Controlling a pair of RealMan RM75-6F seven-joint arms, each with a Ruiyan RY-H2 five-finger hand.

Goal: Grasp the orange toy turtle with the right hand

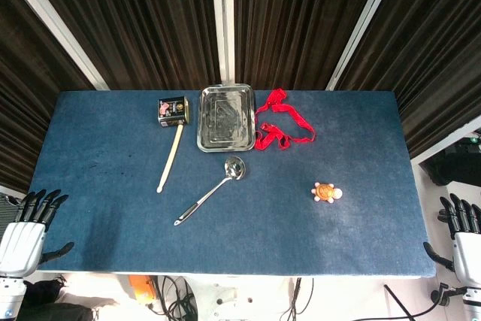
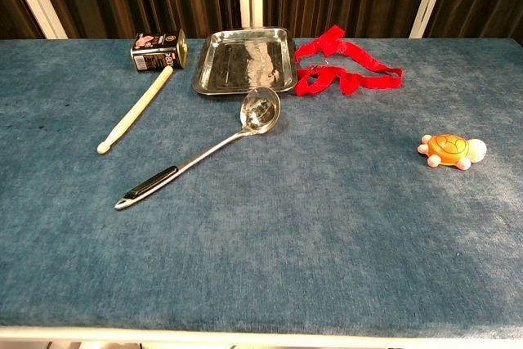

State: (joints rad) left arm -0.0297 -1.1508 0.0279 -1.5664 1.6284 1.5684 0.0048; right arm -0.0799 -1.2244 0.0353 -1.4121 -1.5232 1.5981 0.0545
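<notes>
Dark slatted panels back a blue-covered bench (image 1: 113, 246).

Item: orange toy turtle (image 1: 326, 192), lying alone on the right half of the bench, well apart from the ladle (image 1: 212, 188), steel tray (image 1: 225, 117), red ribbon (image 1: 279, 124), drumstick (image 1: 170, 158) and small tin (image 1: 173, 110).

Right robot hand (image 1: 460, 229): off the bench's right edge, fingers spread, holding nothing. The turtle sits well inward of it, to its left and slightly farther from the robot.

Left robot hand (image 1: 30, 227): over the left edge, fingers spread, empty.

Risks, judged: the turtle is low and rounded, so closing fingers may squeeze it out sideways; a low approach may drag fingertips on the cloth.
</notes>
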